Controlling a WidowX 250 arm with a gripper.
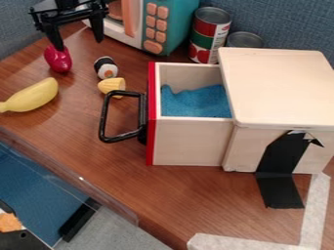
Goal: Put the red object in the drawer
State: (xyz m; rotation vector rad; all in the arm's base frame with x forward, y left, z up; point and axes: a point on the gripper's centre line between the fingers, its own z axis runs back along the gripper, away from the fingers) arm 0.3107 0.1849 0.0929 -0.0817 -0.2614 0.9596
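Well, from where I stand the red object (pixel 58 59) looks like a light, hollow toy, probably plastic, with a glossy rounded skin that could slip if it were nipped near an end. I'd guess it is fairly stiff and unlikely to break, so the fatter middle seems the place to take hold, with an even squeeze from both sides. It is at the left of the counter (pixel 111 168), near the edge that runs along the partition (pixel 19 31). The gripper (pixel 79 44) hangs there with its fingers spread well apart, one of them at the top of the toy and the other off towards the microwave (pixel 160 27); to my eye it has no grip on anything. As for containers, the drawer (pixel 189 141) is pulled out of its wooden box (pixel 281 88), its black handle (pixel 104 117) facing the toys, and blue material (pixel 196 102) covers the bottom inside. That ought to give a soft landing, and the open top looks roomy enough, though the red front panel (pixel 152 122) could catch a low carry. Behind the box are metal cans (pixel 209 35); I can't tell what they contain.
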